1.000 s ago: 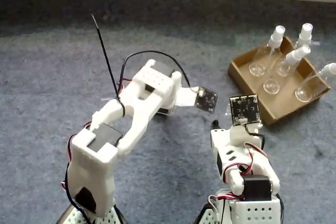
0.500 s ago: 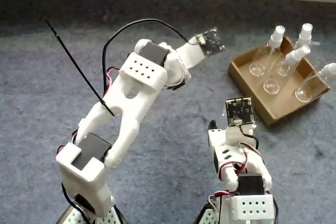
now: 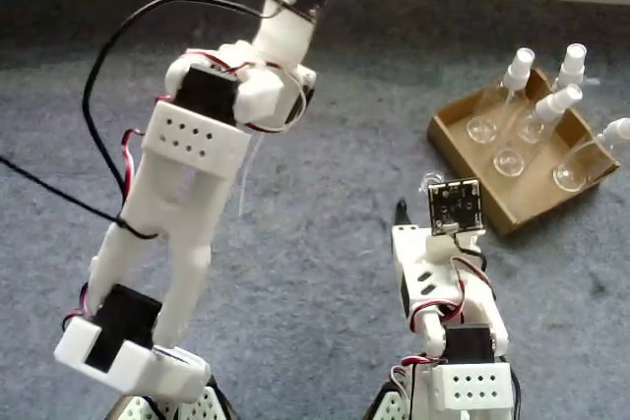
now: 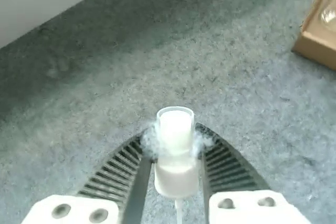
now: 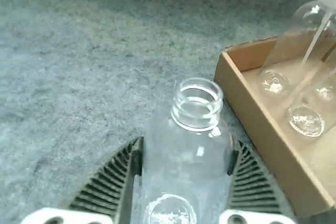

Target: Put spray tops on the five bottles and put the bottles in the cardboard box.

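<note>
- The spray top (image 4: 176, 129), white plastic with a round cap and a thin tube below it, is pinched between the ribbed black fingers of the left gripper (image 4: 173, 141), raised above the carpet.
- The fifth bottle (image 5: 197, 106), clear, round and with an open threaded neck, stands upright, clasped by the right gripper (image 5: 185, 156), just beside the cardboard box (image 3: 463, 166).
- In this low brown box stand four clear bottles (image 3: 495, 107), upright, each with a white spray top.
- Under all is a grey, fuzzy carpet (image 3: 325, 272).
</note>
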### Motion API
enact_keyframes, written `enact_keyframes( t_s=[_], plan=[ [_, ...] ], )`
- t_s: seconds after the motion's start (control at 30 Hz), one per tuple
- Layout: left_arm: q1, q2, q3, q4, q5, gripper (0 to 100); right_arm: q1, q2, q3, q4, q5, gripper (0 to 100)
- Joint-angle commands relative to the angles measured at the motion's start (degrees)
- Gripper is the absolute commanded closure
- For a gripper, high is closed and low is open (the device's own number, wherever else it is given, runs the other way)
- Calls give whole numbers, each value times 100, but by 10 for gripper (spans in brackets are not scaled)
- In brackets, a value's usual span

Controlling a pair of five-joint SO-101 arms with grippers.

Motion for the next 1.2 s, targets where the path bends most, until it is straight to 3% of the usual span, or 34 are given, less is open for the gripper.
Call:
enact_keyframes(
  t_s=[0.0,0.13,0.27,0.83,1.17],
  plan=[
    [-4,-796,-321,237,167,976,-145,-57,-84,-365,-62,850],
    [31,-1385,-338,334,229,976,-760,-57,-198,-382,-62,850],
    [31,-1938,-330,352,765,976,-1376,-57,-523,-382,-62,850],
    [75,-3600,-295,-141,897,976,-2492,-66,-1051,-400,-62,850],
    [180,-4444,365,-343,905,976,-2589,-66,48,-1851,-44,850]
  ],
)
